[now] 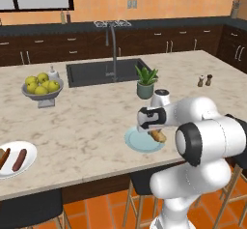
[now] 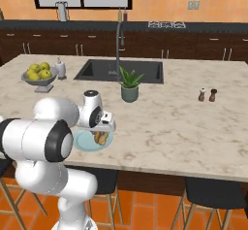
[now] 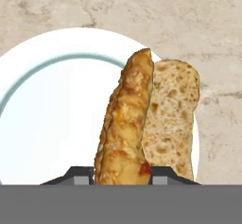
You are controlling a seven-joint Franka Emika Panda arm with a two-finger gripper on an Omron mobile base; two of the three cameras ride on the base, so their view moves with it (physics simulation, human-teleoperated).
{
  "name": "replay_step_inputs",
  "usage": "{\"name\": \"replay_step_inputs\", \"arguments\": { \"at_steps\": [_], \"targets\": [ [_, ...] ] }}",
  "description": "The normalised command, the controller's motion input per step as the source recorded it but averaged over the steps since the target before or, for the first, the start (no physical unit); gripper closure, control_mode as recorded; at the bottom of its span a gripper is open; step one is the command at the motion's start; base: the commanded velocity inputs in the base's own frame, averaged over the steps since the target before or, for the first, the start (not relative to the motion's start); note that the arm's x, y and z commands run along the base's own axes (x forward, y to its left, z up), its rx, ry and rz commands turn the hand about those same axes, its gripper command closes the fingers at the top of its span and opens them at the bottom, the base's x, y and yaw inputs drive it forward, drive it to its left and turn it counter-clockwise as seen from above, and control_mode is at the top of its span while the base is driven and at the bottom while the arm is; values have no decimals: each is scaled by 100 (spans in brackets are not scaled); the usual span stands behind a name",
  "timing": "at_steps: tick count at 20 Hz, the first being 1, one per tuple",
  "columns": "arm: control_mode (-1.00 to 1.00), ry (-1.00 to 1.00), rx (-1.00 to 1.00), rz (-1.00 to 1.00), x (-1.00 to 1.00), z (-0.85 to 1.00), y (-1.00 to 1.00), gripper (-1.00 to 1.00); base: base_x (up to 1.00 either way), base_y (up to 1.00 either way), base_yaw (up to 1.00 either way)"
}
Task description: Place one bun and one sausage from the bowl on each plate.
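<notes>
While the robot's two-finger hand [image 3: 122, 173] pinches an oblong, orange-brown hot-dog bun [image 3: 124, 124] directly over the small round pale blue plate [image 3: 52, 109] near the front edge of the marbled stone counter [image 1: 87, 121], the job looks roughly half done. In the hand view the split bun is held roughly level between the dark fingertips, its crumb face turned to one side; whether it already touches the plate cannot be told. At the far left of the counter, the larger round white plate [image 1: 26, 167] carries a slim reddish-brown sausage [image 1: 19, 160], with a second dark, oblong item just beside it at the picture's edge, too cropped to name. By this reading, the blue plate has yet to receive its released bun and a sausage.
</notes>
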Motion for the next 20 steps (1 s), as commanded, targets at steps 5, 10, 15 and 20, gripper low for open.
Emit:
{"name": "replay_step_inputs", "arguments": {
  "at_steps": [5, 10, 15, 20],
  "targets": [
    [-100, -3, 0, -3, 2, -3, 6, 100, 0, 0, 0],
    [-100, 0, 0, 0, 0, 0, 0, -100, 0, 0, 0],
    [-100, 0, 0, 0, 0, 0, 0, -100, 0, 0, 0],
    [-100, -4, 0, 0, -46, 63, 0, -100, 0, 0, 0]
  ]
}}
